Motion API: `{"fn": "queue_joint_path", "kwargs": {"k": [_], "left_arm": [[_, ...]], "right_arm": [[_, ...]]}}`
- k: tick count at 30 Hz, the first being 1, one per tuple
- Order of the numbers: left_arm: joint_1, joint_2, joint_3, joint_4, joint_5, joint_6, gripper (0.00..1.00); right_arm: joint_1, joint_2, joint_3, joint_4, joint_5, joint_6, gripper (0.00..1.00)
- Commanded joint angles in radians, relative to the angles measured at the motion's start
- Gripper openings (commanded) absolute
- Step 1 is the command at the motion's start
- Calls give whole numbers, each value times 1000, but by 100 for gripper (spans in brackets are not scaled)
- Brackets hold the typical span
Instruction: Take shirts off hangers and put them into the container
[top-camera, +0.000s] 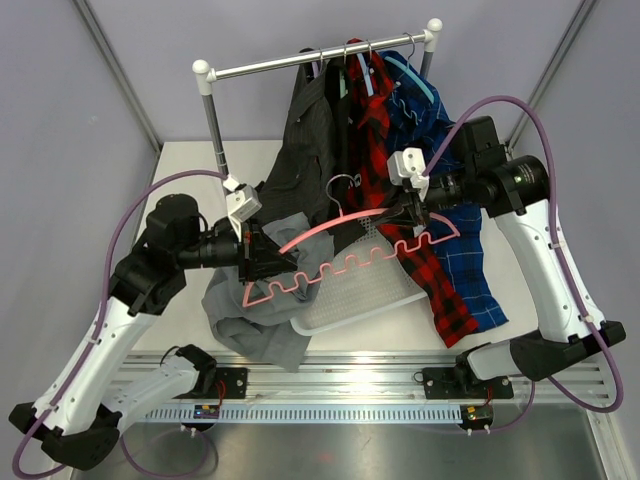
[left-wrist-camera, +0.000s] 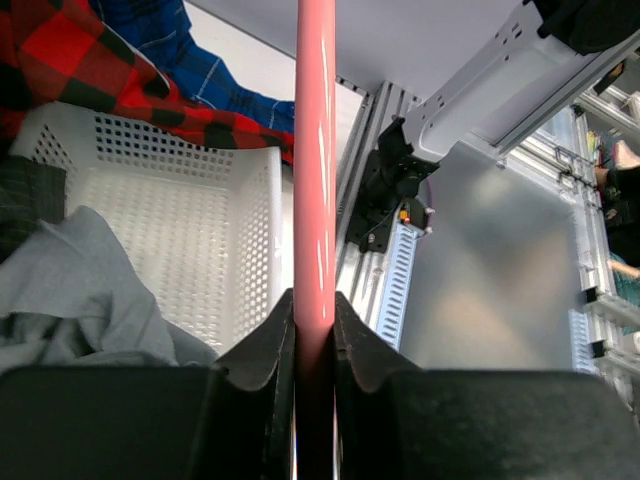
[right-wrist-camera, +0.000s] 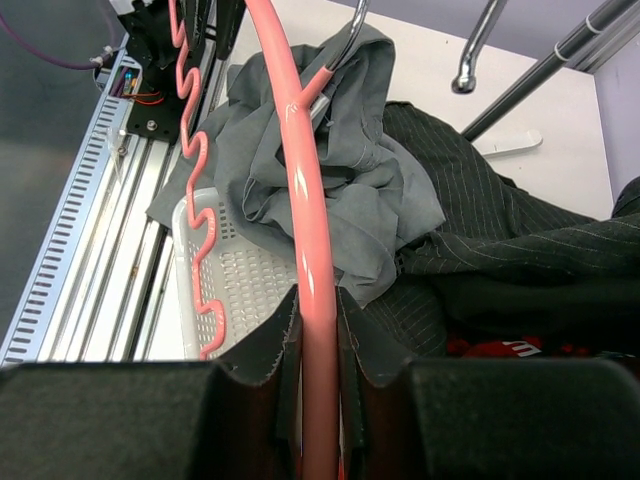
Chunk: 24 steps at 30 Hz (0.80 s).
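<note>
Above the white basket (left-wrist-camera: 255, 230), toward the front edge of the table (top-camera: 190, 170), you have the pink hanger (left-wrist-camera: 315, 150) held roughly level between both arms. Its metal hook is well apart from the rail (top-camera: 320, 62). Your left gripper (left-wrist-camera: 315, 310) is clamped on the hanger's upper arm near its left end, with both fingers pressed against the pink plastic. Your right gripper (right-wrist-camera: 318, 310) is closed the same way on the upper arm, to the right of the hook. The hanger's wavy lower bar hangs over the basket's mesh.

The grey shirt (top-camera: 255, 335) lies crumpled over the basket's left end, part of it inside and part spilling onto the table toward the front edge. Touching it from behind, the dark pinstriped shirt (top-camera: 310, 130) hangs from the rail at the table's rear, and its tail reaches down to the grey cloth. Next along the rail, the red plaid shirt (top-camera: 375, 120) hangs with its lower part draped over the basket's right end. The blue plaid shirt (top-camera: 480, 280) hangs furthest right and trails onto the table beside the basket.
</note>
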Motion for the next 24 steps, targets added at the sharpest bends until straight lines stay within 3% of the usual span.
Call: {"fn": "queue_joint_path", "kwargs": {"k": [1,5,10,24], "left_arm": [[5,-25,-14,60,56,-21,0],[8,-51,-31,55,57,-15,0],[10,-91,-54,28,30,8,0],[11,-213,-104,14,-44,-55,0]], "right_arm": [[-1,-27,-9,61,-26,19,0],[-1,-31,-26,70,-26,27,2],[-1,-41,-54,96,-32,54,15],[-1,-54,-72,109,-44,88,37]]}}
